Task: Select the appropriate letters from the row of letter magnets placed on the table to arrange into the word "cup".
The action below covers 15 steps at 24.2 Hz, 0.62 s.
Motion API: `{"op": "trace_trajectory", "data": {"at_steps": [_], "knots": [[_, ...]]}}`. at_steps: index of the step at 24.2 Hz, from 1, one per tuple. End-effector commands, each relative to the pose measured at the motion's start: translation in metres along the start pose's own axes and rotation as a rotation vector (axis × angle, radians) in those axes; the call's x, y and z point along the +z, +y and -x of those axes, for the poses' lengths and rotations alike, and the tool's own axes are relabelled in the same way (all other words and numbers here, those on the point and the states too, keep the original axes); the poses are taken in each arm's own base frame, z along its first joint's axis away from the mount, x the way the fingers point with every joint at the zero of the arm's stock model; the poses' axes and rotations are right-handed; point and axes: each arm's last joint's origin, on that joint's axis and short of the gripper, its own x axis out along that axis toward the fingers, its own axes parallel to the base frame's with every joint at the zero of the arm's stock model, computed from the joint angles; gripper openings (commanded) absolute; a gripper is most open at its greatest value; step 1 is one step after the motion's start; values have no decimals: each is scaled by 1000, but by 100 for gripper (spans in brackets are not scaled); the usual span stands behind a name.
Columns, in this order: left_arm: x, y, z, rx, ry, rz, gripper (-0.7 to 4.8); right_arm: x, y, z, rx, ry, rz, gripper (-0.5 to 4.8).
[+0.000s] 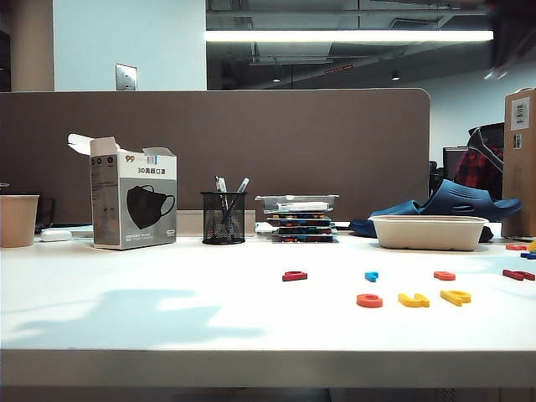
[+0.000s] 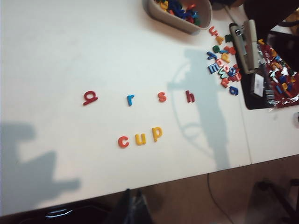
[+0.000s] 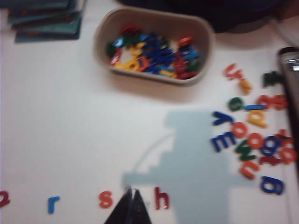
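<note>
Smooth white table [image 2: 70,46], flat plastic letters c [image 2: 123,141], u [image 2: 140,139], p [image 2: 157,133], left pincer [image 2: 131,201] and right pincer [image 3: 130,205] both closed, empty, above the table

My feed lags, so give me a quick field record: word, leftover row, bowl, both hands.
word: orange-red c, yellow u, yellow p side by side, reading "cup"
leftover row: dark red letter, blue r, s, h
bowl: beige bowl, full of letters
left hand: shut, empty
right hand: shut, empty, above the row
</note>
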Motion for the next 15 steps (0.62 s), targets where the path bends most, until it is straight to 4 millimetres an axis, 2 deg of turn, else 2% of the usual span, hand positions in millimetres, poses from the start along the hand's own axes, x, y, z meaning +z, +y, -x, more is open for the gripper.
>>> {"op": "trace_trajectory", "data": {"at_steps": [1,5,8,12,15], "knots": [[3,-3,2,-27,-40,-9,-5,2,-16,24,-32,-69,-24,-7],[11,-9,3,-58,-137,-173,-5,0,-37,53,-47,-140,-64,-7],[17,-10,3,-67,-199,-219,-5,-3,-44,64,-54,-153,-83,-7],[36,3,0,-34,-260,-246,-5,-12,-51,75,-80,-163,-106,-7],[53,20,-1,17,-291,-258,-5,-23,-55,80,-95,-166,-120,-7]]}}
